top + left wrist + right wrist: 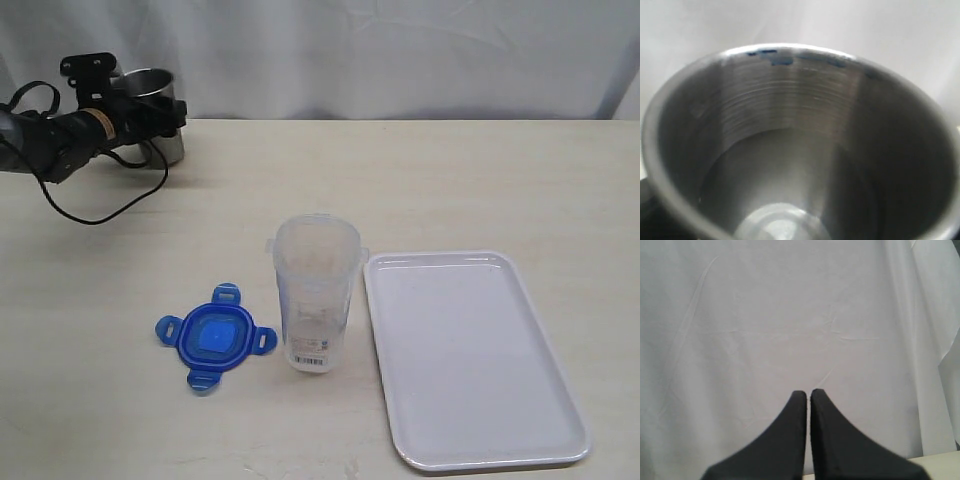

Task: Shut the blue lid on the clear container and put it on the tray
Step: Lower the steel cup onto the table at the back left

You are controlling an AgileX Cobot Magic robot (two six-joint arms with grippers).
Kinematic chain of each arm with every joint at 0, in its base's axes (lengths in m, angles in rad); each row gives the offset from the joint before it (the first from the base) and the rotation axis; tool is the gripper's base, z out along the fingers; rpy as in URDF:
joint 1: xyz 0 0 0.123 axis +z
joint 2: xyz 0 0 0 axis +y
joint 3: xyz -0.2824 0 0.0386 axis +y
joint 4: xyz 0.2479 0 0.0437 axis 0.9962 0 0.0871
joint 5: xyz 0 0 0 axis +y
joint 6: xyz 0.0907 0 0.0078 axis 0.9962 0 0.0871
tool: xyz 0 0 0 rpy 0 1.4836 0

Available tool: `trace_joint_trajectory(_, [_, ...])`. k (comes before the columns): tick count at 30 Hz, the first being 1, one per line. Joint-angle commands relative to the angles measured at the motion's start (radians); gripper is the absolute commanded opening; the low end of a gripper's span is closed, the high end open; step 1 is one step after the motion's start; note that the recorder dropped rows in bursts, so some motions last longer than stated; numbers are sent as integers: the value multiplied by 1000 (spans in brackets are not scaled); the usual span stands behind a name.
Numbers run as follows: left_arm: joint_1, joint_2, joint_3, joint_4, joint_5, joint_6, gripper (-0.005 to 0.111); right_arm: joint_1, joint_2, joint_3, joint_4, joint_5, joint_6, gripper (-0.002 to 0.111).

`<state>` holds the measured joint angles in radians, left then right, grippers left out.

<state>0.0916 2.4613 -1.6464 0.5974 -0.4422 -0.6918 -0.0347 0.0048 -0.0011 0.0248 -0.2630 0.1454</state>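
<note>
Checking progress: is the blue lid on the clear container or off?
Off. The blue lid lies flat on the table beside the clear container, whose mouth is uncovered.

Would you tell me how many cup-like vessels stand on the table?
2: the steel cup at the far left, and the clear container beside the tray.

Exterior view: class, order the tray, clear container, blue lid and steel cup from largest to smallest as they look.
1. tray
2. clear container
3. blue lid
4. steel cup: looks smallest, but it stands farther back, partly hidden behind the left arm, so unsure.
</note>
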Motion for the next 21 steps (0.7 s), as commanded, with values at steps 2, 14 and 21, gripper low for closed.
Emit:
trace_joint_trajectory(2, [2,-15,-13,63,-24,-70,0,3,-5,1,-1,1,4,4])
trace_joint_trajectory(14, [2,-15,-13,152,-20,-63,0,3,-5,1,-1,1,4,4])
trace_joint_trajectory(21, [0,-15,-13,191,-15,-71,18,3,-5,1,-1,0,4,4])
